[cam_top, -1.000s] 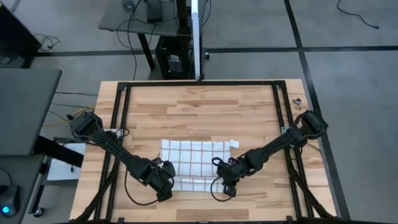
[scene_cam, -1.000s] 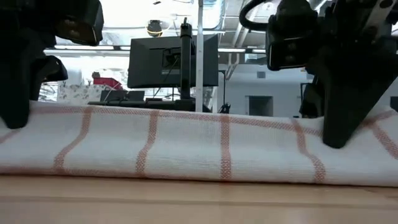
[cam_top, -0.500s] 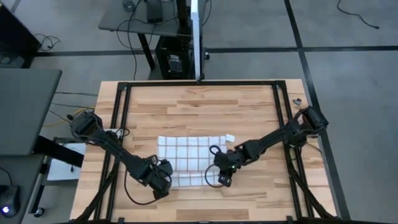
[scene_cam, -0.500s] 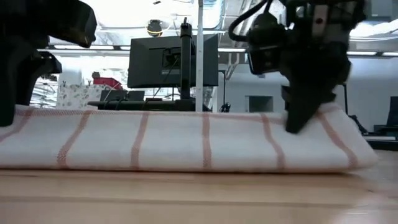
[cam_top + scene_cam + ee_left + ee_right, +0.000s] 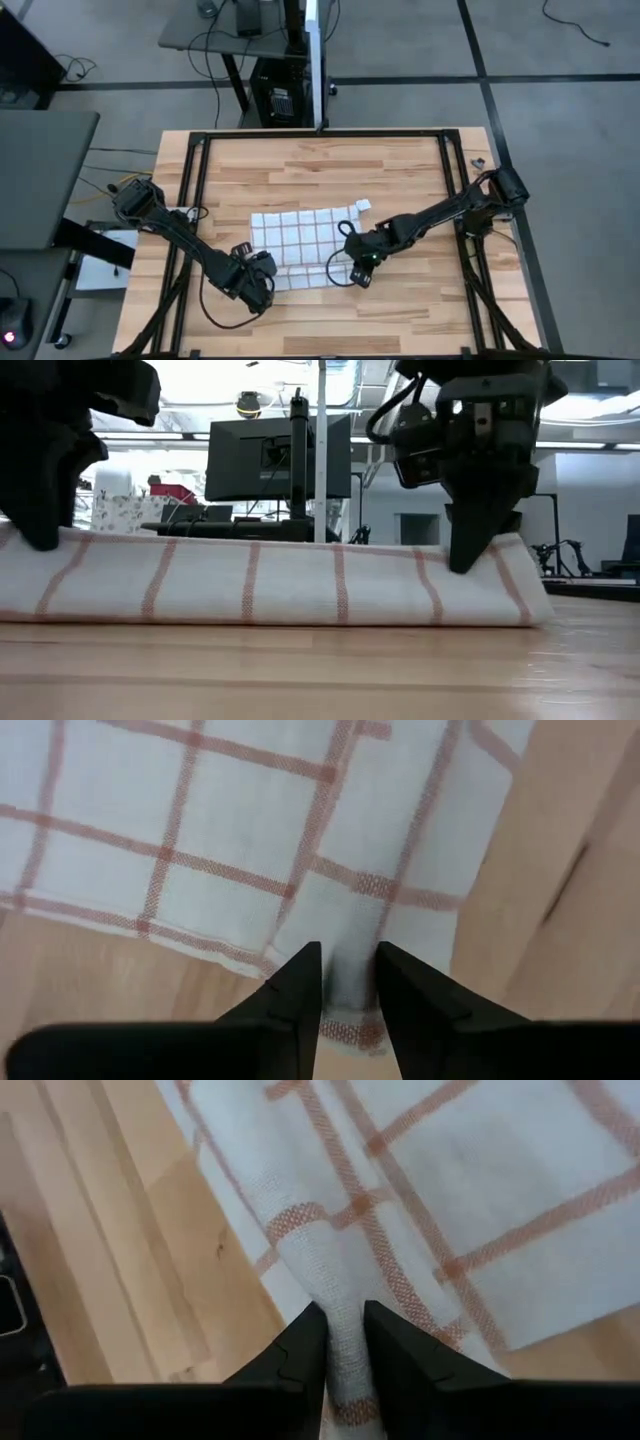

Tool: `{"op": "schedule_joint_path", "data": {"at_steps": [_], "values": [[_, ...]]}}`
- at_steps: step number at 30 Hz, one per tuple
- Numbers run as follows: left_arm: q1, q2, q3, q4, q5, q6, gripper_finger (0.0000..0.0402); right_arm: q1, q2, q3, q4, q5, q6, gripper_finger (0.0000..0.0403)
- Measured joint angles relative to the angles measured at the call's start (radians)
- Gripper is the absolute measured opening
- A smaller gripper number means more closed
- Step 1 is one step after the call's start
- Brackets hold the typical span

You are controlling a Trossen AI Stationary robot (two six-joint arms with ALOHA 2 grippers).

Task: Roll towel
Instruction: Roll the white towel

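Bench (image 5: 400,180): pale wooden planks inside a black frame, carrying the towel near its middle.
Towel (image 5: 300,238): white cloth with a red-brown grid, far part flat, near edge turned over into a low fold; small white tag (image 5: 362,205) at the far right corner.
Left gripper (image 5: 258,283): at the towel's near left corner, jaws nearly closed, pinching the folded hem.
Right gripper (image 5: 362,268): at the near right corner, jaws likewise almost shut on a ridge of cloth.
Change: over the last second both grippers and the towel have shifted farther away, the visible flat part shrinking.
Meaning: likely the roll is under way, with most of the cloth not yet wound.
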Motion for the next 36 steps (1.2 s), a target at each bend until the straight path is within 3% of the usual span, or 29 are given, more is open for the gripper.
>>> {"op": "schedule_joint_path", "data": {"at_steps": [4, 8, 13, 16, 23, 28, 31, 36], "values": [[0.015, 0.000, 0.000, 0.000, -0.006, 0.010, 0.0119, -0.033, -0.001, 0.000, -0.003, 0.004, -0.002, 0.0100], [0.031, 0.000, 0.002, -0.024, -0.008, 0.035, 0.0146, -0.068, -0.002, 0.000, -0.022, -0.005, -0.018, 0.0159], [0.053, -0.001, 0.064, -0.157, -0.015, 0.100, 0.0164, -0.132, -0.005, 0.010, -0.088, -0.061, -0.121, 0.0238], [0.063, -0.001, 0.115, -0.253, -0.065, 0.120, 0.0164, -0.183, -0.005, 0.043, -0.140, -0.089, -0.147, 0.0263], [0.066, -0.002, 0.231, -0.377, -0.199, 0.131, 0.0164, -0.243, -0.021, 0.158, -0.252, -0.126, -0.262, 0.0270], [0.066, -0.002, 0.267, -0.277, -0.123, 0.134, 0.0164, -0.231, -0.071, 0.175, -0.247, -0.118, -0.299, 0.0270], [0.050, -0.002, 0.261, -0.159, -0.047, 0.145, 0.0164, -0.171, -0.095, 0.175, -0.237, -0.086, -0.294, 0.0270], [0.019, -0.002, 0.257, -0.105, -0.055, 0.072, 0.0164, -0.005, -0.098, 0.164, -0.161, 0.036, -0.294, 0.0270]]}}
